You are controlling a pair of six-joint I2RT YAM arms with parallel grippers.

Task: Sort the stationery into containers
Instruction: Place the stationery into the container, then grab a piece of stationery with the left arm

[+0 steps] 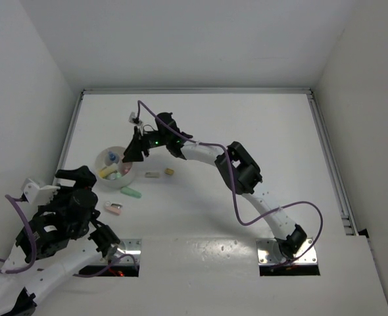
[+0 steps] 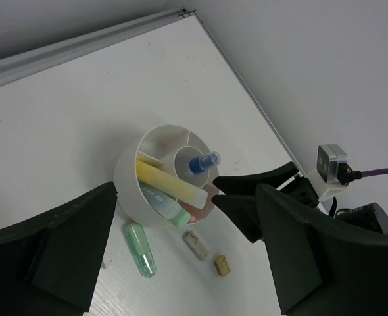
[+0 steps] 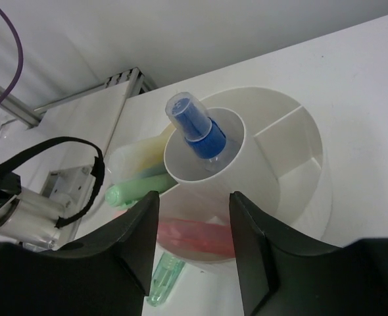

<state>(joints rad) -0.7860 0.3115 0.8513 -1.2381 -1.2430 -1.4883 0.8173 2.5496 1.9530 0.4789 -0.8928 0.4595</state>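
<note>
Top external view: the black left gripper (image 1: 79,178) sits on the left, near the edge of the flat white table (image 1: 246,125). Its two fingers are spread wide and nothing is between them.

Just to its right is the small round white bowl (image 2: 125,172). It has a round cup in the middle and thin walls that split the ring around it into parts. A clear pen with a blue tip (image 3: 197,125) stands tilted in the middle cup. A stubby yellow marker (image 2: 171,184) and a pale green marker (image 3: 135,191) lie in the ring. A pink marker (image 3: 194,237) lies in the ring too, in the part nearest the right gripper.

On the table below the bowl lies a small pink item. A see-through green marker (image 2: 141,249) lies just beside the bowl.

The black right gripper (image 3: 194,197) hangs over the right side of the bowl. Its fingers are apart and they hold nothing. The pink marker in the bowl shows in the gap under them.

Further right, a tiny grey block (image 2: 196,243) lies on the table. A tiny tan block (image 2: 221,264) lies near it, not touching.
</note>
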